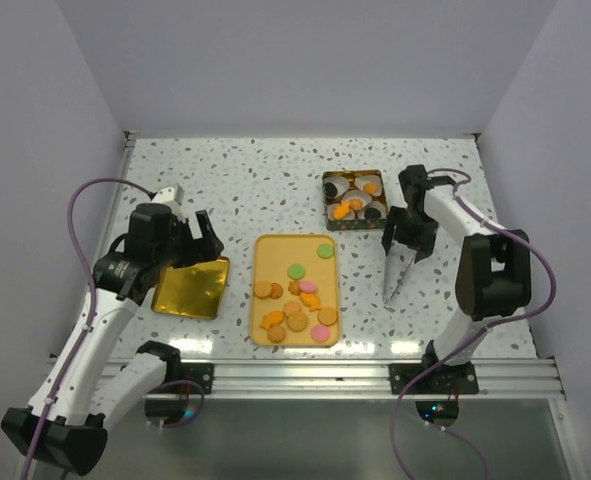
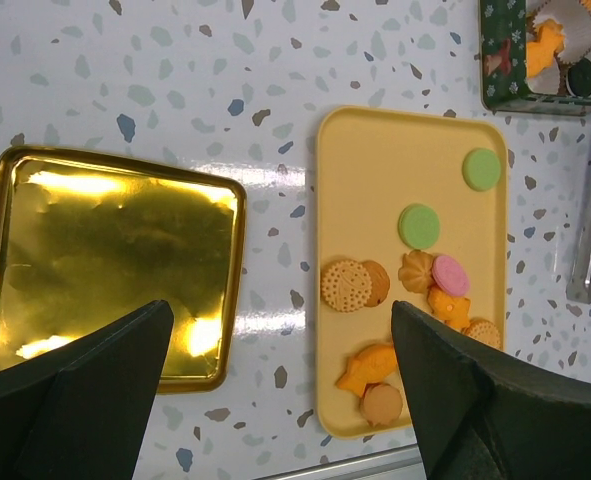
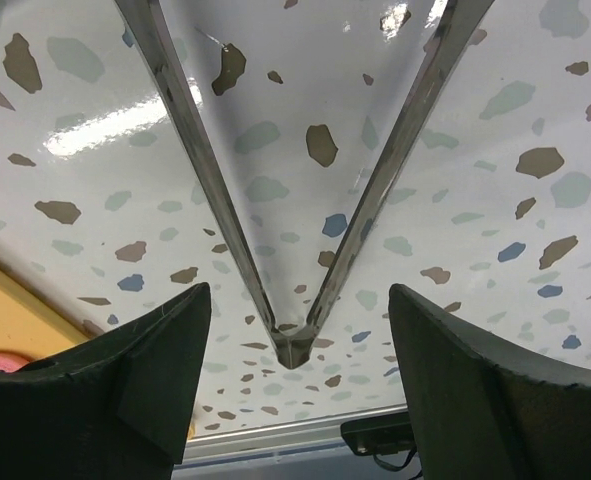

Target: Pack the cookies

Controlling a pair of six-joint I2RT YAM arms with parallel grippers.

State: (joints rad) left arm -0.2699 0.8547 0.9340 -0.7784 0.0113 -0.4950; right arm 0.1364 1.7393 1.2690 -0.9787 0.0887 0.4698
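Observation:
Several cookies (image 1: 297, 305) in orange, tan, pink and green lie on a yellow tray (image 1: 275, 250) at the table's middle; the left wrist view shows them too (image 2: 347, 285). A dark square tin (image 1: 327, 200) at the back right holds white paper cups and a few orange and black cookies. Metal tongs (image 1: 393, 278) lie on the table right of the tray. My right gripper (image 1: 407, 248) hovers open over the tongs (image 3: 291, 345), near the open ends of their spread arms, not touching. My left gripper (image 1: 190, 240) is open and empty above the gold lid (image 1: 190, 290).
The gold lid (image 2: 105, 260) lies shiny side up left of the tray (image 2: 415, 160). The tin's corner (image 2: 503, 60) and the tongs (image 2: 587, 250) show at the right of the left wrist view. The table's metal rail (image 1: 375, 375) runs along the near edge.

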